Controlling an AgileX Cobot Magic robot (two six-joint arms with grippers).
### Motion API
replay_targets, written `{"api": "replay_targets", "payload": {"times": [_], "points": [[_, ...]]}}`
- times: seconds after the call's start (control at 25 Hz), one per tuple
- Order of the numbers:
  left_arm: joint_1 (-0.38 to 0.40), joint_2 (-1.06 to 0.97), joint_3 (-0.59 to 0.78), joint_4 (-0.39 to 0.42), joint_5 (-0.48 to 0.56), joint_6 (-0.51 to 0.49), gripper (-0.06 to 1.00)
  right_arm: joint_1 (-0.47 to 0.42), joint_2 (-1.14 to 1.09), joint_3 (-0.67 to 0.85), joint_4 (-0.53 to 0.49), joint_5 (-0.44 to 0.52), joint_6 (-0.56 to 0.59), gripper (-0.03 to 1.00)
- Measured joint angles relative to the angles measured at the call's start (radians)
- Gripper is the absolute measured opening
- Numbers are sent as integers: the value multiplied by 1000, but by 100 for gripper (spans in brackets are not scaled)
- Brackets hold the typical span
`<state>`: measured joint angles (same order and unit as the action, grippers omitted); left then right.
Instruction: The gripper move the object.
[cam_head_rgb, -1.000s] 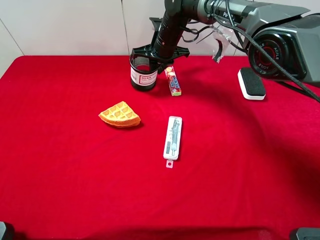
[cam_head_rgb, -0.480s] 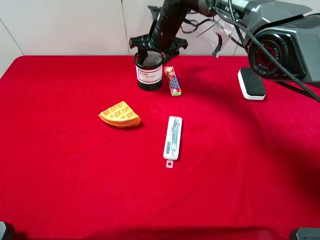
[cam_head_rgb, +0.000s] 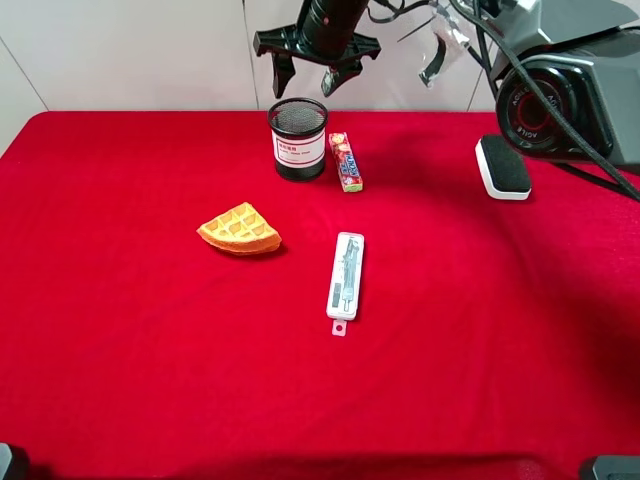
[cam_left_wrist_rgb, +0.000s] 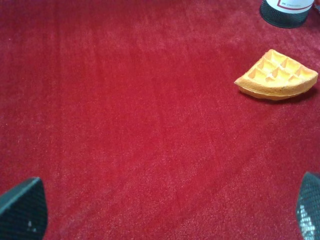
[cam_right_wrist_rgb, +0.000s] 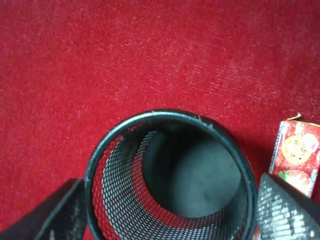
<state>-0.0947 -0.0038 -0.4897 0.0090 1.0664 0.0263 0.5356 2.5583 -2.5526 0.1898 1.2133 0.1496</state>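
Note:
The black wire-mesh pen cup stands upright on the red cloth near the back, its white-and-red label facing front. My right gripper hangs open and empty just above it, clear of the rim. In the right wrist view I look straight down into the cup, with the right gripper open and one fingertip on each side, apart from it. My left gripper is open and empty high over bare cloth, well away from the cup.
A red candy pack lies just right of the cup, also in the right wrist view. A waffle wedge lies left of the middle. A white packaged pen lies mid-table. A black-and-white eraser lies at the right.
The right gripper carried the cup a little to the right, set it down beside the candy pack, let go and rose above it with its fingers open.

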Motion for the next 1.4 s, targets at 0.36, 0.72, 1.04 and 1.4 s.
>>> {"api": "replay_targets", "payload": {"times": [0.36,0.72,1.04,1.4], "points": [[0,0,0,0,0,0,99,0,-45,-11,-3,3,0,53],[0,0,0,0,0,0,99,0,-172,43,-6,4,-19,53],[0,0,0,0,0,0,99,0,-355,263,-45,3,-53,53],[0,0,0,0,0,0,99,0,-696,665,-157,3,-57,53]]}}
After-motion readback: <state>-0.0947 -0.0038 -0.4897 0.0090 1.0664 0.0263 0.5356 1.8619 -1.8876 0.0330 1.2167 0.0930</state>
